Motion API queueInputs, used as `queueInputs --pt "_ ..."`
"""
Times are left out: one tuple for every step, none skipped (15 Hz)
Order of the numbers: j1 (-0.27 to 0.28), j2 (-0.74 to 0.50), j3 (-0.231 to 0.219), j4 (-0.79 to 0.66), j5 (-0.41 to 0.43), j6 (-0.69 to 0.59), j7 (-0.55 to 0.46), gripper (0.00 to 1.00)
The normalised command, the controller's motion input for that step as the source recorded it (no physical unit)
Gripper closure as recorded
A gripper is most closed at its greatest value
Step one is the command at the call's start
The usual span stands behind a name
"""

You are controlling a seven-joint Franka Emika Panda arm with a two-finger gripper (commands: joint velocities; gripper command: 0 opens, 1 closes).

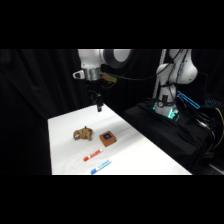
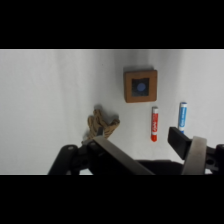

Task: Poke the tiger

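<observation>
Black two-finger gripper point(image 1: 99, 106) hangs above white table point(image 1: 145, 155), apart from lumpy tan-brown toy tiger point(image 1: 83, 133). Fingers spread wide, holding nothing.

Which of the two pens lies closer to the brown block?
The red marker: it lies just below the block in the wrist view, while the blue marker lies farther out.

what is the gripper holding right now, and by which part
Nothing. The gripper hangs above the table, apart from the tiger, with nothing between its jaws.
</observation>
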Motion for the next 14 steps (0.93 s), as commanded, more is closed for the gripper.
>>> queueInputs --pt "-0.142 0.57 -0.049 0.78 0.149 -0.12 -0.09 0.00" --pt "-0.143 0.59 -0.039 0.81 0.165 -0.14 -0.07 0.00" --pt "-0.143 0.59 -0.024 0.84 0.183 -0.18 -0.06 0.00" --pt "-0.138 0.61 -0.013 0.88 0.179 -0.22 -0.05 0.00" --pt "-0.129 0.60 0.003 0.90 0.175 -0.24 -0.03 0.00" --pt "-0.116 0.59 0.016 0.90 0.168 -0.28 -0.01 0.00" --pt "-0.103 0.60 0.023 0.91 0.156 -0.29 0.01 0.19" --pt "-0.098 0.59 0.038 0.89 0.165 -0.29 0.02 0.28" --pt "-0.092 0.55 0.051 0.83 0.162 -0.28 0.03 0.35" --pt "-0.082 0.51 0.060 0.76 0.144 -0.26 0.04 0.45" --pt "-0.079 0.46 0.067 0.69 0.132 -0.25 0.04 0.53" --pt "-0.078 0.41 0.073 0.61 0.128 -0.23 0.04 0.60" --pt "-0.078 0.36 0.072 0.53 0.119 -0.20 0.04 0.69" --pt "-0.085 0.31 0.079 0.45 0.123 -0.18 0.02 0.76"
